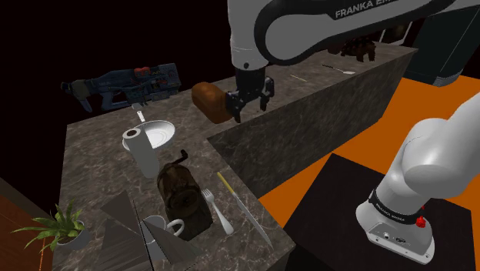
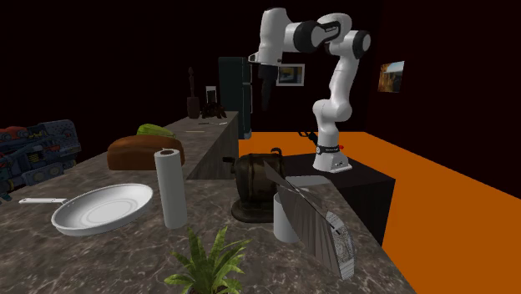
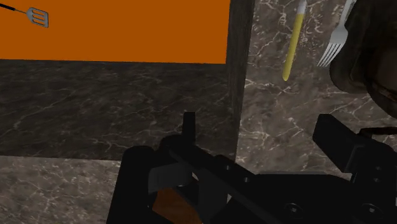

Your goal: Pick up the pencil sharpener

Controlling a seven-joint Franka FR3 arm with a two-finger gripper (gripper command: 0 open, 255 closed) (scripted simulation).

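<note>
The pencil sharpener [image 1: 181,192] is a dark brown, barrel-shaped thing with a crank on top. It stands upright on the marble counter [image 1: 92,165], between a paper towel roll and a fork. In the second exterior view the sharpener [image 2: 255,184] stands near the counter's front edge. Its dark body [image 3: 372,57] shows beside the fork in the wrist view. My gripper [image 1: 250,104] hangs open and empty well above it, over the edge of the counter's other arm [image 1: 323,108] next to a bread loaf. It hangs high over the counter [image 2: 265,96].
A brown bread loaf [image 1: 209,100], a white pan [image 1: 154,135], a paper towel roll [image 1: 142,154], a fork [image 1: 219,212], a long knife with a yellow handle [image 1: 242,206], a mug [image 1: 163,228], a plant [image 1: 61,227] and a blue toy gun [image 1: 127,85] share the counter. Orange floor [image 1: 361,162] lies beyond.
</note>
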